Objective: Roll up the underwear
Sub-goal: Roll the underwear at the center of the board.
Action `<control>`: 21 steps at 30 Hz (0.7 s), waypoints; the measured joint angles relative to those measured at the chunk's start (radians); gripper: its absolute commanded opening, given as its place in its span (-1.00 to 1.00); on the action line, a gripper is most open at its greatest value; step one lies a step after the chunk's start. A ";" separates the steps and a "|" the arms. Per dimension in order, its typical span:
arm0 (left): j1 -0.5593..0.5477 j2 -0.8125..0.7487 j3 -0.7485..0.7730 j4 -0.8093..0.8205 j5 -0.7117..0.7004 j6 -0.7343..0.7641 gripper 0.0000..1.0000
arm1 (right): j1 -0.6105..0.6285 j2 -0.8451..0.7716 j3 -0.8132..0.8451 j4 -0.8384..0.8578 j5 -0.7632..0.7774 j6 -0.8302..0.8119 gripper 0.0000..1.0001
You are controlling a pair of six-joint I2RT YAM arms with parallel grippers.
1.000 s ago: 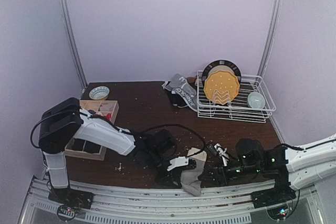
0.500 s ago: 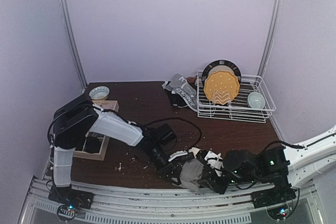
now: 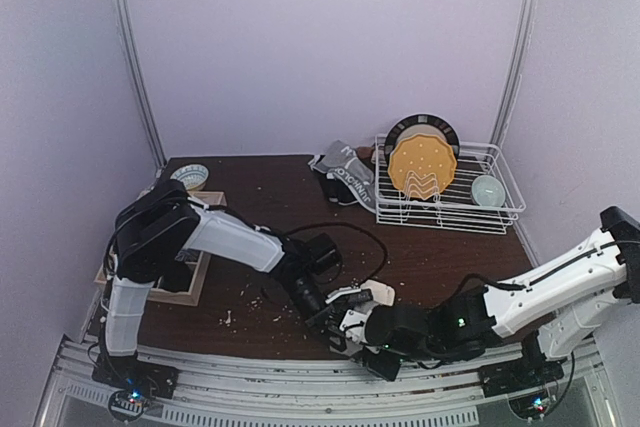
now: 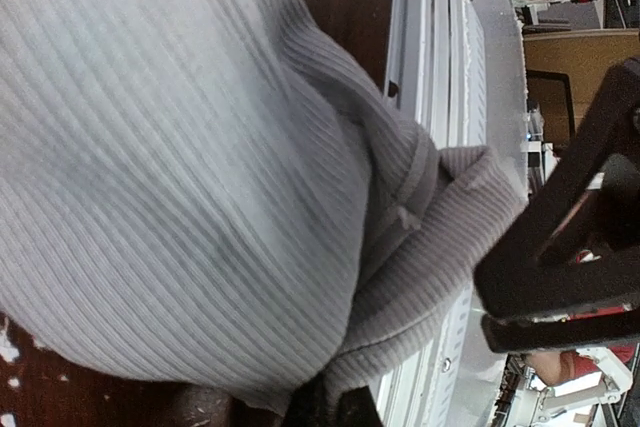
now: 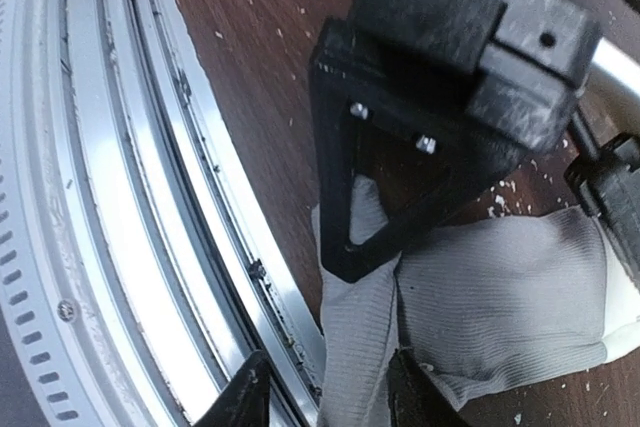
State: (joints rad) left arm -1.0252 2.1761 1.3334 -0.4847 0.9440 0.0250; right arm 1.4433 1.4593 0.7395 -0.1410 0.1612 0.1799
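A grey ribbed underwear lies at the table's near edge, its folded band hanging over the metal rail. My left gripper is shut on the cloth's edge, and the cloth fills the left wrist view. My right gripper stands open right beside it, its fingers straddling the underwear's band without pinching it. In the top view my left gripper and my right gripper meet at the front centre and hide most of the cloth.
A pile of other underwear lies at the back next to a white wire dish rack with a plate and a bowl. A wooden box and a small bowl sit left. Crumbs dot the table.
My right arm has swept left along the near edge to the left gripper. The left gripper has stayed at the front centre. The grey cloth has stayed about where it was and is now covered.
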 measured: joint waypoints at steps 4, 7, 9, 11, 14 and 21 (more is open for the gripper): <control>0.001 0.001 0.004 -0.011 0.000 -0.002 -1.00 | 0.000 0.038 0.000 -0.017 0.007 0.008 -0.42; 0.002 0.002 0.006 -0.015 0.000 -0.004 -1.00 | -0.001 0.046 -0.001 -0.018 0.017 0.024 -0.75; 0.002 0.002 0.008 -0.018 -0.001 -0.008 -1.00 | -0.008 0.047 -0.010 -0.014 0.019 0.046 -0.88; 0.002 0.002 0.010 -0.019 -0.002 -0.011 -1.00 | -0.017 0.047 -0.027 -0.002 0.015 0.067 -0.94; 0.002 0.002 0.009 -0.018 -0.005 -0.019 -0.83 | -0.033 0.047 -0.057 0.022 0.013 0.094 -1.00; 0.001 -0.039 -0.014 0.018 -0.014 -0.060 0.44 | -0.065 0.024 -0.128 0.122 -0.035 0.160 -1.00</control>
State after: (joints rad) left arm -1.0245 2.1376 1.3197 -0.4667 0.9302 -0.0349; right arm 1.3785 1.4830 0.6117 -0.0189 0.1257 0.3401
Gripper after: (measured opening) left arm 0.466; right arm 0.010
